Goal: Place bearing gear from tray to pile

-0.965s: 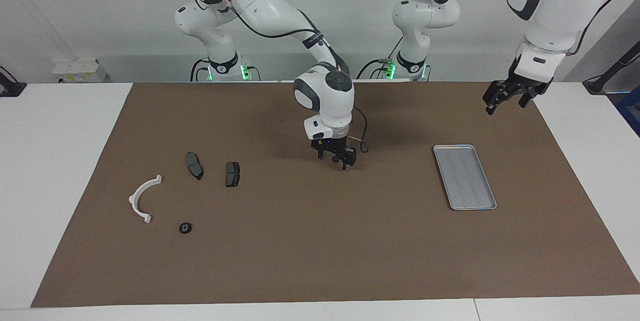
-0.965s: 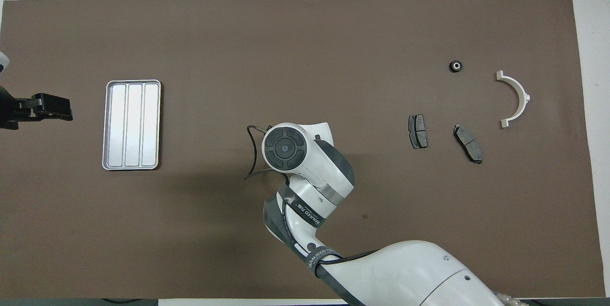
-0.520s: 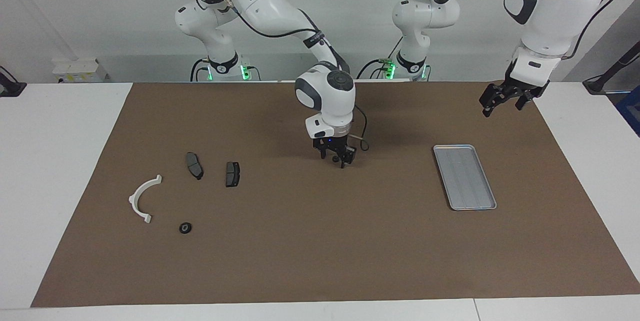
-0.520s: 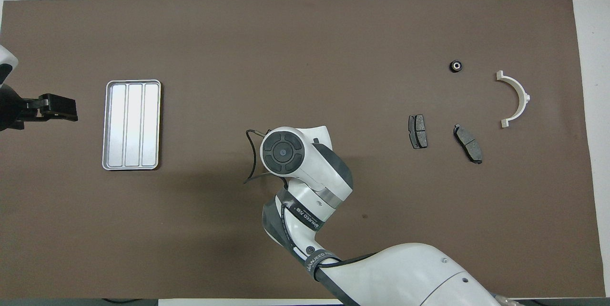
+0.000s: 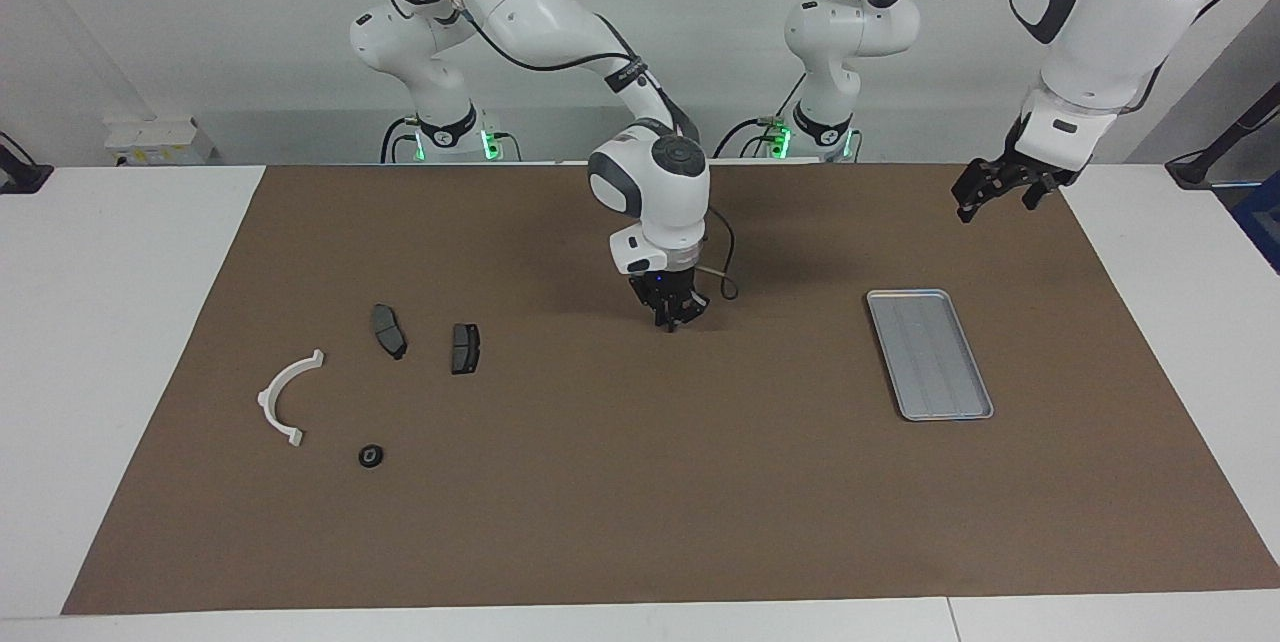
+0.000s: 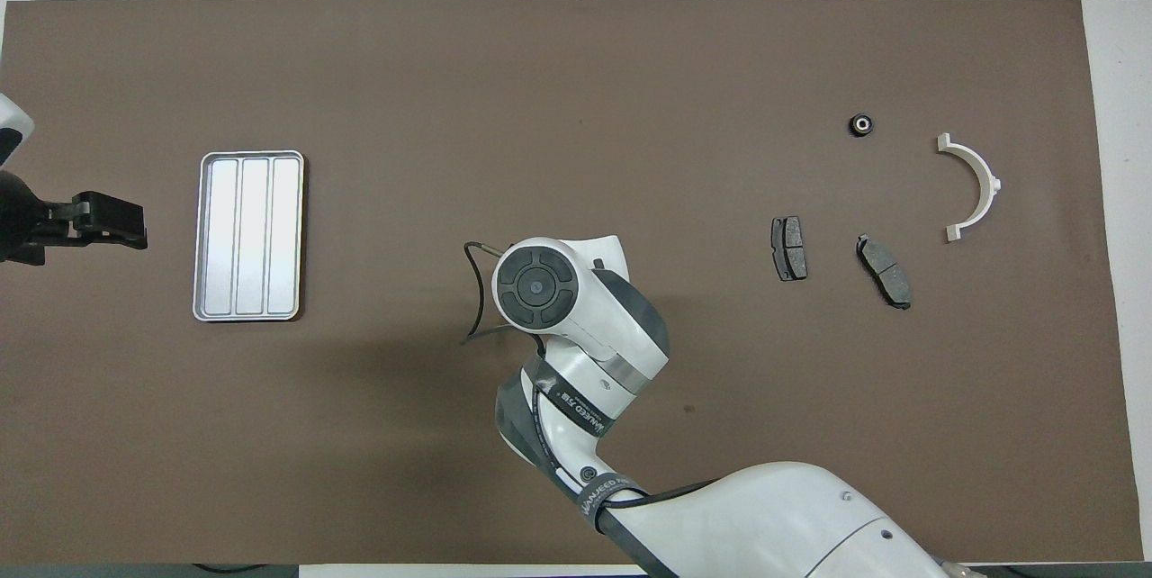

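A small black bearing gear [image 5: 371, 456] lies on the brown mat beside the white half-ring bracket [image 5: 285, 399], likely hard, light and best pinched across its rim; the tray [image 5: 930, 355] holds nothing, the right gripper [image 5: 671, 320] is closed on a small thing at the mat, mid-table, and the left gripper [image 5: 996, 190] waits open.

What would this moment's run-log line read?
flat silver metal tray: empty | small black bearing gear: by pile | right gripper: shut on a small thing, mid-mat | left gripper: open

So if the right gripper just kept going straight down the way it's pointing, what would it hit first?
Most likely the bare brown mat. The right gripper points down, shut on a small thing, low over the middle of the table, with nothing else visible beneath it; the tray and bearing gear lie well aside.
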`<state>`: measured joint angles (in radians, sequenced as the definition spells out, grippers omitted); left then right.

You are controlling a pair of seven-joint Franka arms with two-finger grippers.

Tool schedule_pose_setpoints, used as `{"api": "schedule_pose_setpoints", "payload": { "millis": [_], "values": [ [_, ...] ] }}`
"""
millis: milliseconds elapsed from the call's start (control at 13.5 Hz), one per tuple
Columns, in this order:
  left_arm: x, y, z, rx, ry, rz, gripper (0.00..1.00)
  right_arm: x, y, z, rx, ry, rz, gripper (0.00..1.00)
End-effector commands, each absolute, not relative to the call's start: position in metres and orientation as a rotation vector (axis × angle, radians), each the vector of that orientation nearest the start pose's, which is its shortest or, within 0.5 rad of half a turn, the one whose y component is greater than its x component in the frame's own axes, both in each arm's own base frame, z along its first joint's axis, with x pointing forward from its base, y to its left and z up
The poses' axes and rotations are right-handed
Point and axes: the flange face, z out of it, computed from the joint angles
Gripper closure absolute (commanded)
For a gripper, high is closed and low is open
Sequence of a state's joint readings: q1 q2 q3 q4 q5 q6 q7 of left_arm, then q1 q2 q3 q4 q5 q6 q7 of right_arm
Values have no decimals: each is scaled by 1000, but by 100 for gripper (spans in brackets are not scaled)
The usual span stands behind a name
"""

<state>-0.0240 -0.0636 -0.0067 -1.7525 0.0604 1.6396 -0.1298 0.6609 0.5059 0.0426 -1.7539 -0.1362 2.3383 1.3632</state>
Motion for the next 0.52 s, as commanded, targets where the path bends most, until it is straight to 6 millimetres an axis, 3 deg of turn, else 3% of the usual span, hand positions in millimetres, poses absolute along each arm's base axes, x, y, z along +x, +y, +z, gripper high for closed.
{"api": "schedule_pose_setpoints", "payload": {
  "millis": [0, 74, 148, 297, 445],
  "values": [
    [536, -18, 586, -3083, -110, 119, 0, 522, 427, 303, -3021, 885, -156, 100],
    [534, -17, 591, -3084, -114, 131, 0, 531, 426, 320, -3052, 853, -147, 100],
    [536, -17, 597, -3083, -115, 141, 0, 548, 411, 341, -3090, 804, -128, 100],
    [542, -18, 604, -3083, -115, 155, 0, 583, 360, 386, -3170, 646, -88, 100],
    [542, -18, 604, -3084, -115, 160, 0, 622, 281, 415, -3231, 382, -45, 100]
  ]
}}
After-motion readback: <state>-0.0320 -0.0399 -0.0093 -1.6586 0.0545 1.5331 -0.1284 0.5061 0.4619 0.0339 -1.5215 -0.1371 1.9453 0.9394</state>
